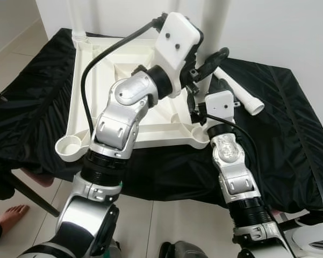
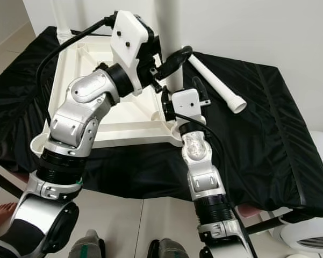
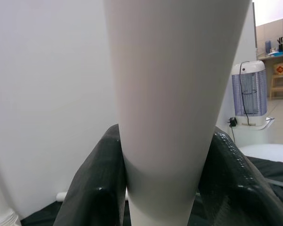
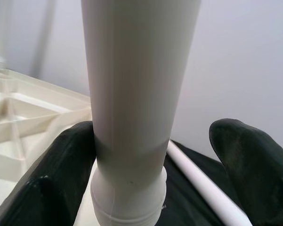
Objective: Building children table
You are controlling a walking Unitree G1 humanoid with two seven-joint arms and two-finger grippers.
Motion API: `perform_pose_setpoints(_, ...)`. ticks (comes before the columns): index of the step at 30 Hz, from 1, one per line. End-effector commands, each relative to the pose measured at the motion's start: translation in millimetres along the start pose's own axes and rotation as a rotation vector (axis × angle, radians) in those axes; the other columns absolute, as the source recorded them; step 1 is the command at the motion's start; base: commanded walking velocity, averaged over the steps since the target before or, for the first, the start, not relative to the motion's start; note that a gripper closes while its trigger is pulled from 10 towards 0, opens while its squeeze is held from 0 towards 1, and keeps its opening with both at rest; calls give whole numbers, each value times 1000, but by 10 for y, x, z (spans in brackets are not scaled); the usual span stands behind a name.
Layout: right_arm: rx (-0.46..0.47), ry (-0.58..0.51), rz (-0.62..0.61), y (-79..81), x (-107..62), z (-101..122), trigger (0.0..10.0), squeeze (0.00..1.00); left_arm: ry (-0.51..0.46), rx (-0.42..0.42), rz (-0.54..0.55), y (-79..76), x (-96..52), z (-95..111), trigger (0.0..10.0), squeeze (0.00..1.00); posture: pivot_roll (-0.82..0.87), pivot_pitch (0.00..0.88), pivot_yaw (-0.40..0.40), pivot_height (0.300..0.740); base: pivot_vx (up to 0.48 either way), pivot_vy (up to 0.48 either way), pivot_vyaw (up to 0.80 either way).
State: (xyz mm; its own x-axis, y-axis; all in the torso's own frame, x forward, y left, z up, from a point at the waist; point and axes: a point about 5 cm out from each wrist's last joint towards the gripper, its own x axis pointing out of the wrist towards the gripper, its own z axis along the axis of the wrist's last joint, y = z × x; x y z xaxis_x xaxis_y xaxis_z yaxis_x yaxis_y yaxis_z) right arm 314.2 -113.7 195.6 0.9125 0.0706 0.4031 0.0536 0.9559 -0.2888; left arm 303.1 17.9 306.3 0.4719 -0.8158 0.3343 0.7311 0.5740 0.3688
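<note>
The white tabletop (image 1: 123, 59) lies upside down on a black cloth. One white leg (image 2: 171, 27) stands upright at the tabletop's right side. My left gripper (image 1: 209, 60) is shut on this leg, and its fingers (image 3: 94, 197) press against both sides. Lower down, my right gripper (image 4: 150, 155) is open around the leg's threaded base (image 4: 129, 202); one finger touches it and the other finger (image 4: 249, 155) stands apart. Another leg (image 1: 78, 19) stands in the far left corner. A loose leg (image 1: 241, 92) lies on the cloth to the right.
The near left corner socket (image 1: 70, 146) is empty. The black cloth (image 1: 290, 134) covers a low surface whose front edge is near me. A person's bare foot (image 1: 11, 215) rests on the tiled floor at lower left. A white appliance (image 1: 317, 242) sits at lower right.
</note>
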Motion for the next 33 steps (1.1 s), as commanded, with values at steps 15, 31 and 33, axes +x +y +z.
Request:
perform_pose_setpoints(15,-59,-54,-134,-39,58,133,10000,0,-10,30,308,14,72,39,10000,0,75,0,-92,740,0,0,0)
perform_pose_setpoints(31,-29,-105,-199,-41,92,210,10000,0,-21,33,308,-2,91,75,10000,0,81,0,-92,740,0,0,0)
perform_pose_setpoints(33,-21,-97,-203,-44,95,198,10000,0,-22,34,308,-2,90,78,10000,0,83,0,-93,740,0,0,0)
